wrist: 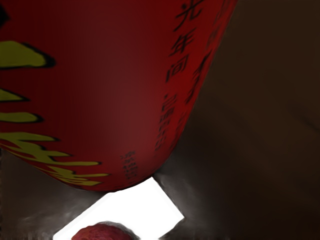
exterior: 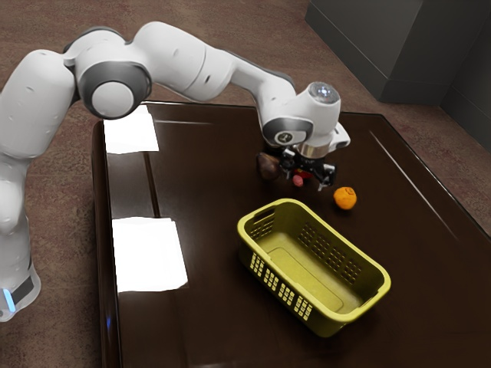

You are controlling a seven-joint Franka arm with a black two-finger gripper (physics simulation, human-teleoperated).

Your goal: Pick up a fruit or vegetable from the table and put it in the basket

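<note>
Home-like room — glossy dark table [exterior: 207,176], mottled brown floor [exterior: 253,27]

A large, smooth red cylindrical container [wrist: 120,90] loomed close over a dark brown tabletop [wrist: 250,150]; taking its rounded foot as six o'clock, yellow black-edged markings spread from about nine to seven, and black Chinese characters ran from about two to five. Against that foot showed a bright white patch of light [wrist: 145,207], and, with the foot at its twelve, a rough, rounded dark-red object [wrist: 100,233] lay between seven and eight.
</note>
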